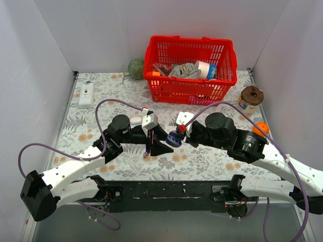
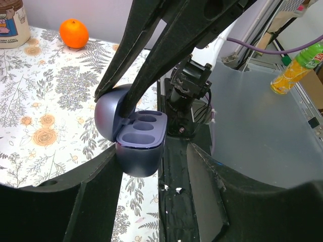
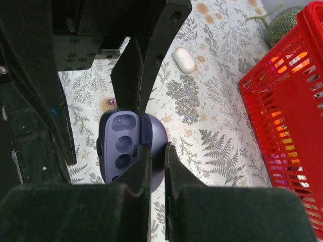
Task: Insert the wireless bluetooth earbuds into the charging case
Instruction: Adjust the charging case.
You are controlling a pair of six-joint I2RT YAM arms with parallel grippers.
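Purple charging case [image 2: 143,160] sits open. The right gripper [image 3: 156,152] pinches its lid. The left gripper [image 2: 150,149] is spread wide around the case.

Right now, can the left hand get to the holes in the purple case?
Probably yes. The right hand pinches back the lid of the charging case; both sockets lie uncovered, and the open left hand sits beside it.

The left arm [image 1: 75,171] and right arm [image 1: 275,156] rise from the near edge, each swinging out toward its own side edge before bending back to the counter's middle, wrists facing each other. The left gripper [image 2: 154,154] has its fingers spread wide, straddling the charging case [image 3: 118,146]. The right gripper [image 3: 157,148] pinches the case's open lid between nearly closed fingers.
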